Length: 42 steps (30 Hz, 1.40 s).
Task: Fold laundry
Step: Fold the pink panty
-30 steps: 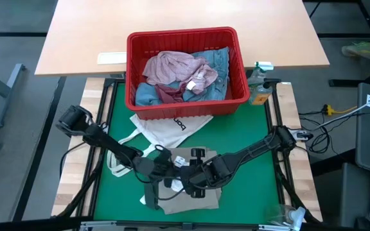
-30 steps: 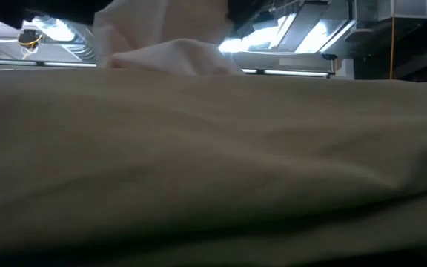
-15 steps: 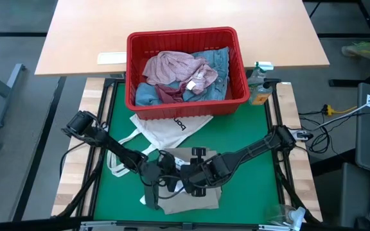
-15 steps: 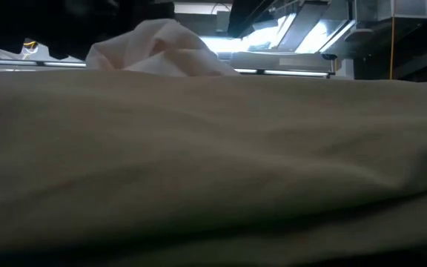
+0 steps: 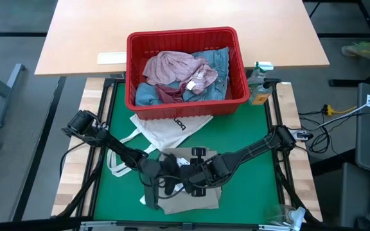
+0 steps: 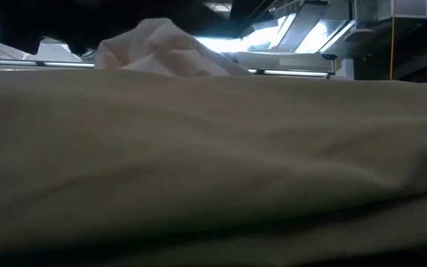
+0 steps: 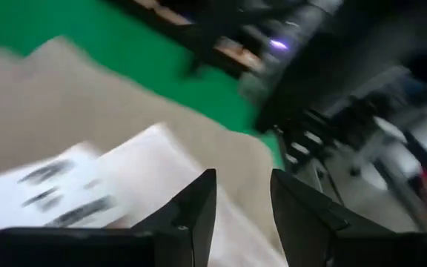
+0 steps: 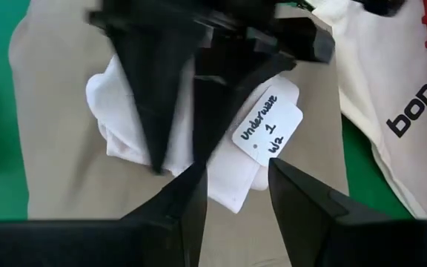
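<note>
Folded beige trousers (image 5: 194, 199) lie on the green mat near the table's front edge and fill the low view (image 6: 213, 163). A small white garment (image 8: 124, 126) with a handwritten paper tag (image 8: 269, 122) lies bunched on them. My left gripper (image 8: 178, 163) stands open over it, fingers nearly level, slanting slightly down toward the white cloth, coming in from the table's left (image 5: 170, 174). My right gripper (image 8: 237, 185) hangs open just above the same spot, slanting down from the right (image 5: 196, 183), and holds nothing. My left gripper has its fingertips (image 8: 154, 165) right at the white garment's middle, coming from above at a slant. Cloth shows in the gap between the fingers (image 7: 245, 182). Whether the tips touch the cloth I cannot tell.
A red basket (image 5: 185, 108) at the far side holds a pink top (image 5: 172, 67) and blue jeans (image 5: 217, 64). A white tote bag (image 5: 166, 128) lies between the basket and the trousers. Small bottles (image 5: 259, 83) stand at the far right corner.
My left gripper has sunk a little over the trousers and rolled about its own axis. The white garment, part of which hung up higher a second ago, now lies as a heap on the beige trousers.
</note>
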Tool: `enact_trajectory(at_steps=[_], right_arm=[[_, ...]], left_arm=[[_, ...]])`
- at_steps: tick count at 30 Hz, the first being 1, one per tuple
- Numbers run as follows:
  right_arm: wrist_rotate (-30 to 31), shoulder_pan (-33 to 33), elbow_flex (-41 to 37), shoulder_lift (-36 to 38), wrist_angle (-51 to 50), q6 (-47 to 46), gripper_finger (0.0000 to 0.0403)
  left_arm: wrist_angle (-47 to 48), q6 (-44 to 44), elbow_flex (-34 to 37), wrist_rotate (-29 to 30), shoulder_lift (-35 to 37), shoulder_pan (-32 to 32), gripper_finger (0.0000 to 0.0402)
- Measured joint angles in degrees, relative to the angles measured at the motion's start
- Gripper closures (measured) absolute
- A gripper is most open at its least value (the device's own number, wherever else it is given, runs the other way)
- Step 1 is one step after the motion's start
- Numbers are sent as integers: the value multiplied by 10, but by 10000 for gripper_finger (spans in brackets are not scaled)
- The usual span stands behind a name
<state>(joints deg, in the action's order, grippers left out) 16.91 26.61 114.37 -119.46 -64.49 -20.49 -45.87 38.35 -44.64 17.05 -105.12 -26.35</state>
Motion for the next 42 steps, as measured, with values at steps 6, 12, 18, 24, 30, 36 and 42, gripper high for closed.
enact_trajectory(at_steps=[6,12,18,24,30,36,42], right_arm=[[0,0,0,0,0,0,260],[-19,0,0,0,0,0,260],[-13,0,-32,-1,51,0,260],[-10,0,-89,-1,121,-2,260],[-13,0,-166,-1,201,-2,260],[-15,-1,-202,-1,221,-5,260],[-15,0,-181,0,202,2,260]], left_arm=[[-22,-80,0,-50,19,0,297],[28,-150,0,-56,65,0,319],[121,-160,-1,-57,97,-16,337],[226,-133,0,-29,96,-52,343],[277,-132,0,45,86,-84,339],[274,-134,0,59,54,-86,339],[267,-135,0,59,49,-85,342]])
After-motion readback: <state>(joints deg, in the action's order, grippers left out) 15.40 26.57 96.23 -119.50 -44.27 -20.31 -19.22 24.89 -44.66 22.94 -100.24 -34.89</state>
